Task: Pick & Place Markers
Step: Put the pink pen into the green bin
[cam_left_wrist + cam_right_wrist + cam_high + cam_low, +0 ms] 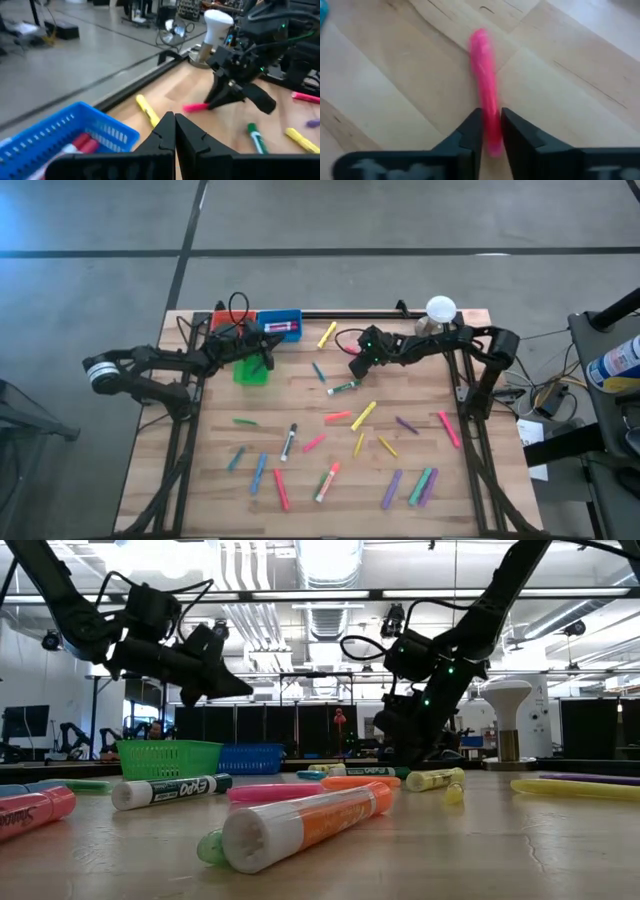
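You are early in this job: most of the markers point(363, 415) lie scattered over the wooden surface point(470, 480), well over a dozen of them spread across its middle and near half, in pink, yellow, green, blue, purple and white-barrelled kinds. Only the blue bin point(279, 325) at the far edge shows anything put away, with a red-and-white marker or two lying inside it; the green bin point(251, 370) beside it looks empty from above, and the red bin point(222, 321) is mostly hidden behind the left arm, so you cannot tell what it holds. Your right tool point(490, 131) is at work toward the far middle of the surface, its two fingers closing narrowly on a pink marker point(486, 100), gripping it near one end with the rest of the pen sticking out ahead; the left wrist view shows that pen still lying on the wood, beside a green marker point(256, 138) and a yellow marker point(148, 110) that lie untouched. Your left tool point(174, 131) hangs over the bins with its fingers pressed together and nothing between them. So one pen is just being grasped and not yet on its way to a bin, a couple are stored, and nearly all the rest await you, including the far yellow one near the blue bin and the whole cluster along the near edge.
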Robot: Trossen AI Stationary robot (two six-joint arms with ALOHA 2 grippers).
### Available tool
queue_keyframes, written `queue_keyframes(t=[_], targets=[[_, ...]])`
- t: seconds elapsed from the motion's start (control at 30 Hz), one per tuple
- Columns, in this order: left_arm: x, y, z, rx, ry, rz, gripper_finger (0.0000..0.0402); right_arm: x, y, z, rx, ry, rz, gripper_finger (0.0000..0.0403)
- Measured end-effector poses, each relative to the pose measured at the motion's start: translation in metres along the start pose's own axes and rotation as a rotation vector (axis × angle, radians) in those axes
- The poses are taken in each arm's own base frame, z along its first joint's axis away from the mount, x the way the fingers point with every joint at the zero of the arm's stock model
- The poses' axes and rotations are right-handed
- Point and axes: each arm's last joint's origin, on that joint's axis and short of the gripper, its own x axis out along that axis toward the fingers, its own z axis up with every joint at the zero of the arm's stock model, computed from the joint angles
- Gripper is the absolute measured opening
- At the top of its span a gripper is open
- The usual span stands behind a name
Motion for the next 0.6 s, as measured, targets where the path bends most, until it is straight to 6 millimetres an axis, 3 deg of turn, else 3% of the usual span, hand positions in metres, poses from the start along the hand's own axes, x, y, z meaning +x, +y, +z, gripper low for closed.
queue_keyframes(t=[0.13, 0.43, 0.6], targets=[[0.0, -0.002, -0.001, -0.065, 0.019, -0.087, 0.0001, -0.004, 0.003, -0.001, -0.023, -0.003, 0.018, 0.0023], [-0.001, -0.009, 0.01, -0.087, -0.075, -0.206, 0.0, -0.019, 0.025, 0.008, -0.084, -0.23, 0.247, 0.0028], [0.003, -0.017, 0.015, -0.121, -0.065, -0.235, 0.0, -0.028, 0.037, 0.024, -0.139, -0.412, 0.416, 0.0028]])
